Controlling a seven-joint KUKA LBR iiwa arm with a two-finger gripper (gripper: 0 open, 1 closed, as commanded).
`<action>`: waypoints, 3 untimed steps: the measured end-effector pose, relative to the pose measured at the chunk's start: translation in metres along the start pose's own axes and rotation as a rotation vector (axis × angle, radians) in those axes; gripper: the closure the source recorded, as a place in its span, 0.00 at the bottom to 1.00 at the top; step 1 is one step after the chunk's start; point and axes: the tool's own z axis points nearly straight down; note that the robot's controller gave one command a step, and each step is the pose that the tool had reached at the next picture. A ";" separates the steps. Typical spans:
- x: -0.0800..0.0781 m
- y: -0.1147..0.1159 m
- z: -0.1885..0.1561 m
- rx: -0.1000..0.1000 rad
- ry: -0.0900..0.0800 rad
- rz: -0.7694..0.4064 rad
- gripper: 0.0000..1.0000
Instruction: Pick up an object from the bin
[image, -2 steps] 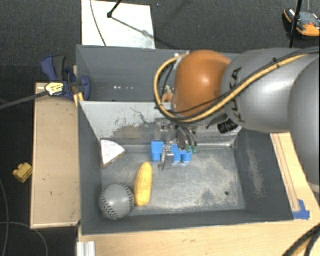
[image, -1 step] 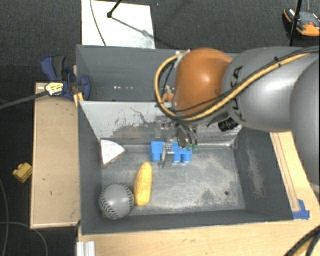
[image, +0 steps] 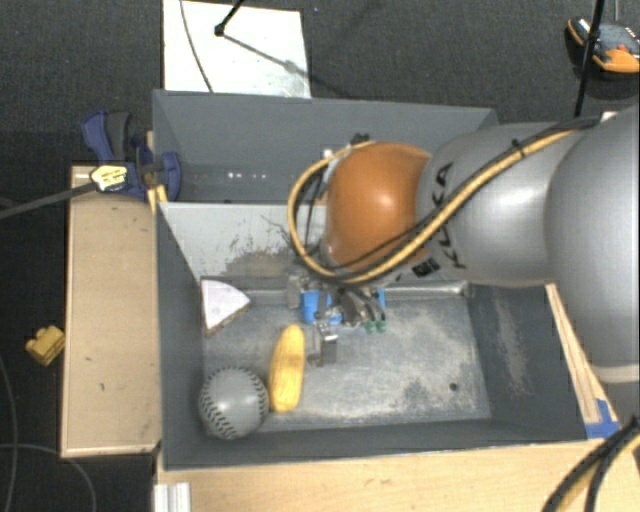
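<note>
My gripper (image: 327, 345) hangs low over the bin floor, just right of a yellow banana-shaped thing (image: 287, 369) that lies upright in the picture near the front left. A fingertip stands close beside the banana's upper end; nothing shows between the fingers. A grey ball (image: 232, 402) with a stitched pattern rests in the front left corner, touching the banana's lower end. A white wedge-shaped piece (image: 221, 302) lies against the left wall, left of the gripper.
The arm with its orange cover and yellow cable reaches in from the right and hides the bin's back middle. The floor to the right of the gripper is bare scuffed metal.
</note>
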 end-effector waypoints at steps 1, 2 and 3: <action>0.011 0.010 0.061 -0.002 0.009 -0.153 0.00; 0.008 0.025 0.024 -0.003 0.006 -0.408 0.00; 0.033 0.028 0.045 -0.003 0.004 -0.543 0.00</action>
